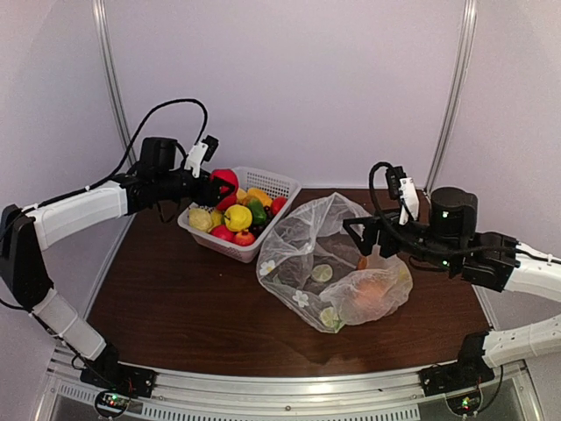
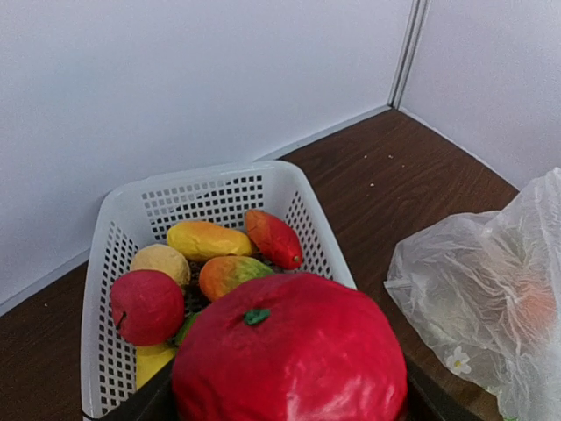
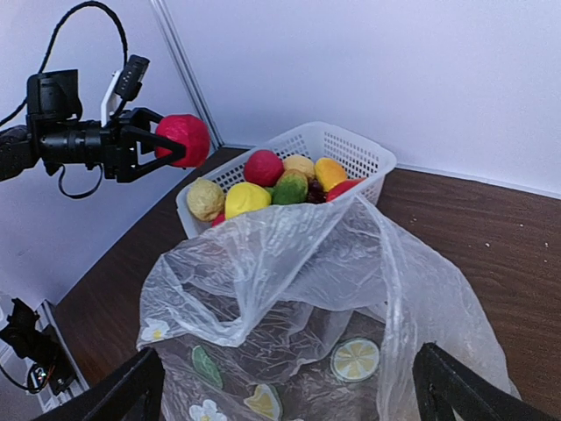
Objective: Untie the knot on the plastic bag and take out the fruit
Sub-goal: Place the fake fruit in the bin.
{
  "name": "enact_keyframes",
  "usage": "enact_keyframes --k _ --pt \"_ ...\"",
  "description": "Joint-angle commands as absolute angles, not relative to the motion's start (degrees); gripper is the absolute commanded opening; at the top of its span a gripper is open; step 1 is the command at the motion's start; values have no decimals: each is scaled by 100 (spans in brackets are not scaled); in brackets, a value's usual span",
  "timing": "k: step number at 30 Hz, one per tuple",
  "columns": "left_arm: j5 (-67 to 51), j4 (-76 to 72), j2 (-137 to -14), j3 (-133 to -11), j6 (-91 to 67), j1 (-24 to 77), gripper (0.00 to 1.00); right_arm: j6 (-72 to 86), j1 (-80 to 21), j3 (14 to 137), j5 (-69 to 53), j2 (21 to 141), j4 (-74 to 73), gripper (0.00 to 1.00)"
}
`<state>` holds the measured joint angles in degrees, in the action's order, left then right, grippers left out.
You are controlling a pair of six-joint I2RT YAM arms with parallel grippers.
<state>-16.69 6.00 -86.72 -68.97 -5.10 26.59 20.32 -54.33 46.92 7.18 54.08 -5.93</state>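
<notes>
My left gripper (image 1: 219, 186) is shut on a red fruit (image 1: 225, 181), holding it above the white basket (image 1: 279, 182). In the left wrist view that red fruit (image 2: 289, 351) fills the space between the jaws. The plastic bag (image 1: 307, 237) lies crumpled at table centre-right with its mouth gaping toward the basket. No knot shows in any view. An orange fruit (image 1: 372, 294) rests inside the bag at its near right end. My right gripper (image 1: 368, 235) hovers open over the bag's right side. In the right wrist view the bag (image 3: 289, 254) spreads between its fingers without being gripped.
The basket (image 2: 123, 210) holds several toy fruits, red, yellow, orange and green. It stands at the back left, touching the bag's far edge. White walls close the back and both sides. Bare brown table (image 1: 175, 307) lies in front of the basket.
</notes>
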Motion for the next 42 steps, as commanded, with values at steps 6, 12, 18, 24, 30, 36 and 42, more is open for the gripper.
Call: enact_keyframes --k 6,12,18,24,30,36,42 --pt "-1276 1221 -9587 -7750 -601 2139 50 2334 -4638 4313 625 5236 -1083 100" --pt "-1131 1491 -10259 -8146 -466 2127 50 2446 -4473 4154 470 5159 -1102 100" --pt "-891 1649 -10618 -8412 -440 2112 50 2584 -4438 4043 427 5089 -1103 100" --pt "-882 1650 -10800 -8411 -501 1946 54 2710 -4413 3865 421 4937 -1084 100" --pt "-918 1665 -10908 -8454 -483 1934 70 2786 -4408 3787 414 4888 -1090 100" --pt "-880 1684 -10909 -8468 -492 1934 89 2826 -4409 3743 411 4856 -1089 100" --pt "-803 1696 -10849 -8474 -500 1934 98 2833 -4409 3770 430 4871 -1162 100"
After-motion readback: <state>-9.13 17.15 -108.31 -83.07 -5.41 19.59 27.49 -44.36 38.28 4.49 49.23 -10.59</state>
